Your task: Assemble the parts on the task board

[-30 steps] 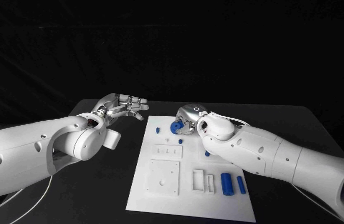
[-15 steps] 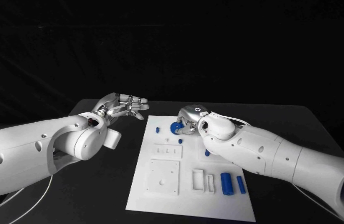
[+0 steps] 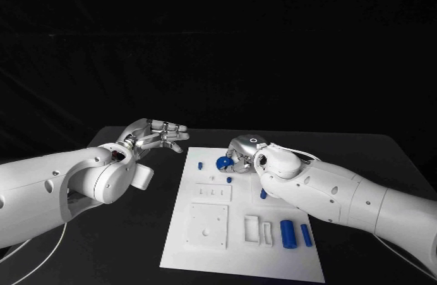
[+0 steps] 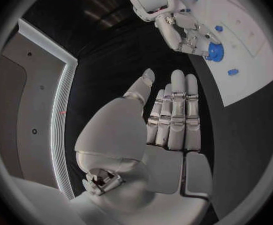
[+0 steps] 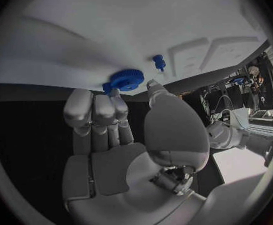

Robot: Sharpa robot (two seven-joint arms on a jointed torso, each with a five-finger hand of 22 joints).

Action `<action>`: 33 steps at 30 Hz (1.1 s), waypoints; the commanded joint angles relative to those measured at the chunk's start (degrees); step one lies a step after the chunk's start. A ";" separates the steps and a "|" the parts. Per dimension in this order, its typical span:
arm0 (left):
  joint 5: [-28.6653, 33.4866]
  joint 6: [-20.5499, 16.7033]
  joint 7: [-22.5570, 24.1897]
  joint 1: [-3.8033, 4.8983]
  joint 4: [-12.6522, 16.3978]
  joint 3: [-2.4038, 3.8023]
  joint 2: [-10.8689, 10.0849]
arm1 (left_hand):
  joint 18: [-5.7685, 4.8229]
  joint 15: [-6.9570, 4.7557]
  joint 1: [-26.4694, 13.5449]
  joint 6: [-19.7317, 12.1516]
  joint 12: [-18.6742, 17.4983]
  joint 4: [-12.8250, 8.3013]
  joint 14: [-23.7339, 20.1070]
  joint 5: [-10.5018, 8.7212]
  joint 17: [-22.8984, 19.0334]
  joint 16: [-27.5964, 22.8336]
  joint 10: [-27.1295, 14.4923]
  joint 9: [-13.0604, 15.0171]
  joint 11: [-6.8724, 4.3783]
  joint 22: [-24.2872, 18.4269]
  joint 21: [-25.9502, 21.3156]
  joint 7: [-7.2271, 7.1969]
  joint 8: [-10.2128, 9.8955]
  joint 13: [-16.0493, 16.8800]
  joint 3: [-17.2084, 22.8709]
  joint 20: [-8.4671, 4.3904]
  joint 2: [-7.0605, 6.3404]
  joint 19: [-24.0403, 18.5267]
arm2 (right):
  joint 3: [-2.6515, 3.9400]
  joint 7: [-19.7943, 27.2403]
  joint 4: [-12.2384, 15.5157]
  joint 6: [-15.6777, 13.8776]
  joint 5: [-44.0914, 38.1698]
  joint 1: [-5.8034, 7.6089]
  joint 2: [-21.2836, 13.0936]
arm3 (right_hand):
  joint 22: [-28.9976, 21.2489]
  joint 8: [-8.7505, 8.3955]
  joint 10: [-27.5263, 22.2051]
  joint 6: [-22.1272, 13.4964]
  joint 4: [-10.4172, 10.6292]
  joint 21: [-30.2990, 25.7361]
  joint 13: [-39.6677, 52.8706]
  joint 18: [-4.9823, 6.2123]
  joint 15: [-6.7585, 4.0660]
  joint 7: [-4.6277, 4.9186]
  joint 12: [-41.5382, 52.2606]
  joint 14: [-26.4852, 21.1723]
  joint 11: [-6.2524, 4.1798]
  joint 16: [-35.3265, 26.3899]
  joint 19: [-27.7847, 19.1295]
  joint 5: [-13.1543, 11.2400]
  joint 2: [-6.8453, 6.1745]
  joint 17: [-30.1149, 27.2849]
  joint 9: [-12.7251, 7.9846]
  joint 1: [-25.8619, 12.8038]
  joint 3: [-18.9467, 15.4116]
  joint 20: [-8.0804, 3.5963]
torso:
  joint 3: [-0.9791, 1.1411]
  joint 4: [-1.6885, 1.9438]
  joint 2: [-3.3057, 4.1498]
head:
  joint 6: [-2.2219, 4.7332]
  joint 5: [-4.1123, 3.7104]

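Right hand (image 3: pixel 244 152) lets go of blue gear (image 3: pixel 223 163); left hand (image 3: pixel 156 135) spread, empty.

Blue gear (image 3: pixel 223 163) partly behind right hand (image 3: pixel 244 152), small blue part (image 3: pixel 263 194) half hidden by forearm

Blue gear (image 3: pixel 223 162) at far end of white task board (image 3: pixel 228 260); blue cylinders (image 3: pixel 288 234) nr front.
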 commanded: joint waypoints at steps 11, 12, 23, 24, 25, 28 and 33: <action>-0.15 0.23 0.23 0.12 0.04 0.06 -0.55 | 0.42 0.03 0.58 -0.46 -0.12 0.21 -0.27 0.00 -0.05 0.12 -0.36 0.02 -0.15 -0.05 0.30 -0.12 -0.13 0.05 -0.20 0.18 -0.10 -0.34 | 0.06 -1.73 4.77 -1.89 1.10 0.00 -4.89 | 7.04 -0.08 0.02 0.50 0.23 0.61 0.31 0.05 0.23 -0.14 0.49 -0.06 -0.09 0.40 2.31 0.54 -0.27 0.32 -0.05 0.21 0.43 0.31 | 0.00 -0.28 0.02 | 0.04 0.01; -0.15 0.21 0.24 0.12 0.03 0.06 -0.61 | 0.42 0.03 0.58 -0.46 -0.12 0.21 -0.27 0.00 -0.05 0.12 -0.36 0.02 -0.15 -0.05 0.30 -0.12 -0.13 0.05 -0.20 0.18 -0.10 -0.34 | 0.16 -1.88 5.43 -2.79 1.14 0.00 -5.56 | 7.08 -0.08 0.10 0.54 0.21 0.86 0.35 0.02 0.22 -0.15 0.55 -0.02 -0.11 0.53 2.35 0.41 -0.28 0.40 -0.05 0.28 0.93 0.29 | 0.00 -0.28 0.04 | 0.11 -0.07; -0.15 0.28 0.34 0.13 -0.55 0.05 -1.00 | 0.34 -0.01 0.60 -0.43 -0.17 0.23 -0.44 0.05 -0.11 -0.03 0.64 0.02 -0.41 -0.16 0.20 -0.19 -0.12 0.02 -0.13 0.17 -0.12 -0.53 | 5.06 1.78 10.54 -5.94 8.08 0.00 -13.90 | 7.13 -0.09 0.29 0.71 -4.40 1.34 0.46 -0.06 0.22 -0.11 0.57 -0.11 -0.11 0.39 2.11 -1.35 -0.74 0.01 -0.05 3.65 3.46 0.30 | 0.23 -1.27 -0.02 | 0.99 -0.18; -0.15 0.32 0.35 0.13 -0.60 0.05 -1.02 | 0.28 -0.06 0.60 -0.42 -0.11 0.20 -0.53 0.05 -0.13 -0.08 1.26 0.02 -0.55 -0.17 0.17 -0.23 -0.12 0.04 -0.04 0.15 -0.08 -0.61 | 5.47 3.43 10.58 -5.40 10.15 0.00 -14.86 | 7.05 -0.09 0.19 0.60 -5.29 1.03 0.42 -0.03 0.29 0.02 0.50 -0.16 0.00 0.30 2.01 -1.82 -0.73 -0.05 -0.06 4.61 3.49 0.34 | 0.28 -1.49 -0.03 | 1.09 -0.20; -0.15 0.37 0.36 0.13 -0.64 0.04 -1.04 | 0.19 -0.11 0.57 -0.42 -0.06 0.19 -0.72 0.04 -0.16 -0.18 2.21 0.02 -0.78 -0.21 0.08 -0.30 -0.12 0.06 0.08 0.14 0.00 -0.77 | 5.77 4.91 10.52 -5.04 11.85 0.00 -15.61 | 6.96 -0.05 0.06 0.39 -6.49 0.59 0.47 0.02 0.38 0.09 0.51 -0.22 0.10 0.20 1.82 -1.90 -0.67 -0.08 -0.04 5.27 1.33 0.45 | 0.28 -1.58 -0.02 | 1.19 -0.30; -0.16 0.54 0.40 0.13 -0.71 0.02 -1.11 | -0.07 0.05 0.49 -0.43 -0.13 0.08 -1.32 0.07 -0.64 -1.27 2.65 0.02 -0.83 -0.52 -0.51 -0.30 -0.12 0.06 0.37 0.23 0.00 -1.35 | 6.65 9.53 9.87 -4.04 17.20 0.00 -17.78 | 6.76 -0.09 -0.30 0.42 -8.97 -0.41 0.24 0.05 0.46 0.17 0.18 -0.30 0.22 -0.09 1.49 2.28 1.25 0.02 -0.05 9.77 -6.31 0.55 | 0.49 -2.02 0.03 | 1.35 -0.43; -0.24 0.87 0.48 0.13 -0.85 -0.14 -1.22 | -0.26 0.01 0.30 -0.45 -0.13 -0.16 -0.94 0.06 -1.14 -2.46 3.52 0.02 -1.07 -0.86 -1.00 -0.36 -0.12 0.06 0.91 0.16 -0.08 -1.31 | 7.43 14.83 7.58 -1.46 24.05 -0.08 -20.59 | 6.41 -0.12 -1.21 0.69 -14.83 -2.24 -0.32 -0.01 0.56 0.40 -0.61 -0.77 0.41 -1.37 0.84 6.62 2.77 -0.54 -0.09 12.95 -4.12 0.63 | 0.99 -2.55 0.14 | 1.51 -0.59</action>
